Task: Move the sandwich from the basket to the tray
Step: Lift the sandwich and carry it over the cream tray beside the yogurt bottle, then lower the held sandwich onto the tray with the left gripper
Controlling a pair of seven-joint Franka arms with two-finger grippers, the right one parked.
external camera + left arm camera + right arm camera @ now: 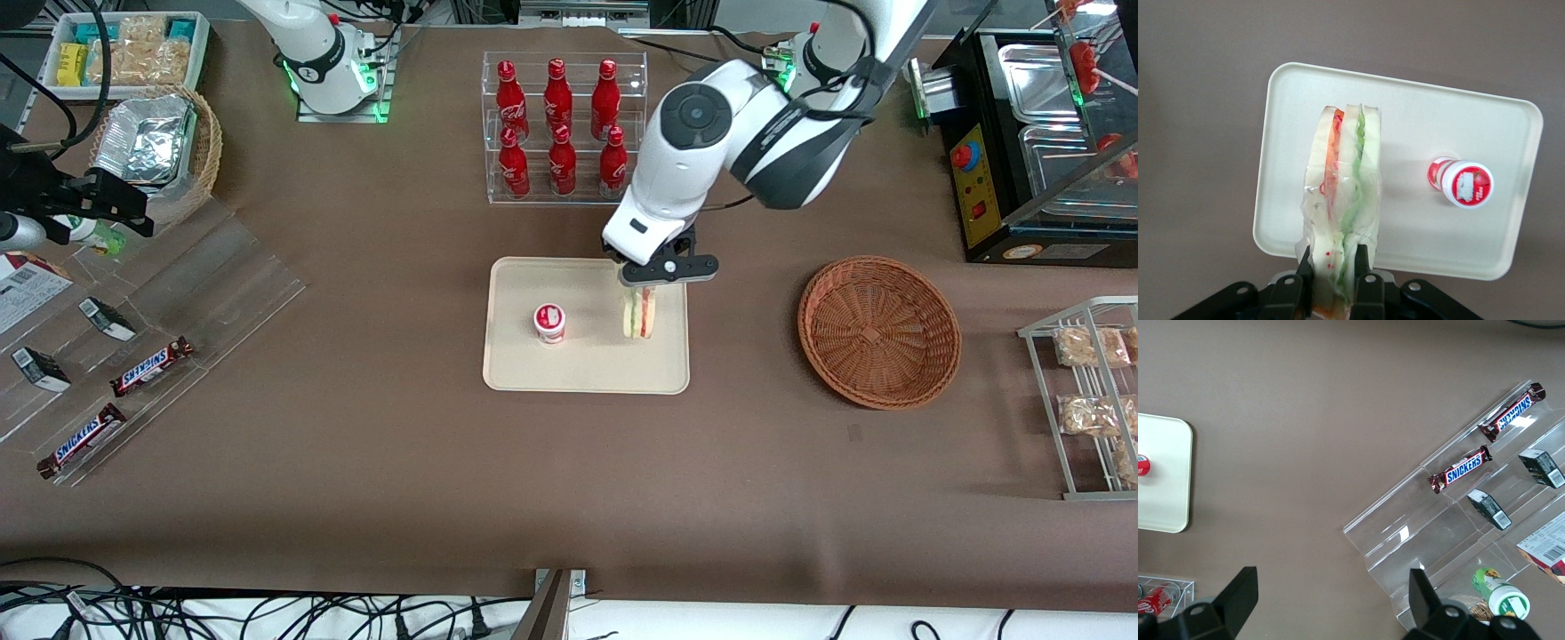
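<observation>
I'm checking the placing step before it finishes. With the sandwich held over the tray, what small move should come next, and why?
Probably a short lowering, then release. The tool is shut on the upright sandwich over the tray, beside the small red-lidded cup and apart from it. The basket is empty. The sandwich does not yet touch the tray, so ease down before opening.

With the gripper (642, 289) over mid-table, a small white cup with a red lid (549, 322) stands near its jaws, toward the parked arm's end. A clear acrylic rack of six red cola bottles (562, 129) sits farther from the front camera than the jaws. Two brown Snickers bars (151, 366) on a clear acrylic stand (204, 284) lie well apart from the jaws toward the parked arm's end, and a grey wire rack of bagged beige snacks (1089, 396) toward the working arm's end.
</observation>
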